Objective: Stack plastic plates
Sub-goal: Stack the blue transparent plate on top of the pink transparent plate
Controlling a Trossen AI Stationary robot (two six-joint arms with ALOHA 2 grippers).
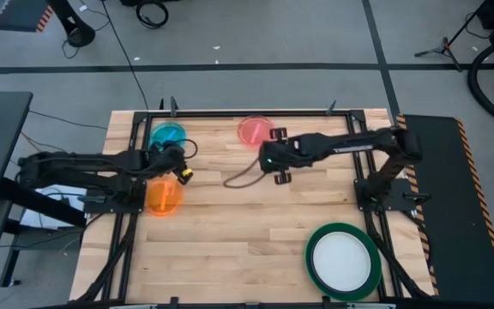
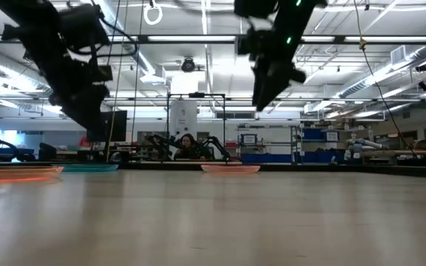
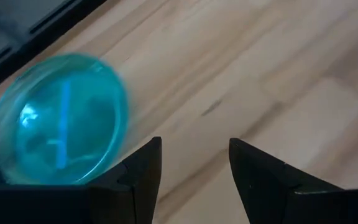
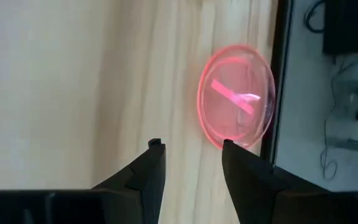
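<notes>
1. The pink plate lies flat near the far edge of the table, about midway across, and also shows in the right wrist view.
2. The blue plate lies near the far left corner; the orange plate sits nearer the front on the left side, well apart from it.
3. The white plate rests inside the dark green plate at the front right of the table.
4. The right gripper hangs above the table just beside the pink plate, its fingers parted and holding nothing.
5. The left gripper hovers between the blue and orange plates, close to the blue plate, its fingers apart and empty.
</notes>
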